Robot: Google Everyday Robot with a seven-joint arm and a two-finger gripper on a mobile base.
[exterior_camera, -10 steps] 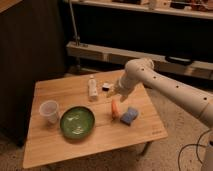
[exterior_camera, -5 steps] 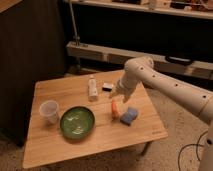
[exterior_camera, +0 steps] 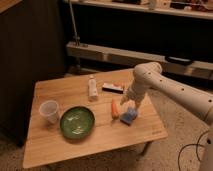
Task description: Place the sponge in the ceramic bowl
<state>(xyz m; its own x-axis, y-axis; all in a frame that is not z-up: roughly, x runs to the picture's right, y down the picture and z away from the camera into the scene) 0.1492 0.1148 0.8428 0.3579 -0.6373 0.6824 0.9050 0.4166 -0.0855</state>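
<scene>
One raised view, angled down.
It faces almost the whole wooden surface (exterior_camera: 100,142) from its near side at middling range, shelving (exterior_camera: 125,54) behind; the gripper (exterior_camera: 131,105) hangs right of centre, just above the surface.

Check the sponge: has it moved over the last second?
No. The sponge still lies beside the carrot, apart from the ceramic bowl; the gripper hangs just above it.

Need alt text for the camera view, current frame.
The robot's hand hangs directly over the blue sponge on a wooden table, with an orange carrot-shaped item beside the sponge. The dark-green ceramic bowl sits empty farther left in the picture, next to a clear plastic cup.
</scene>
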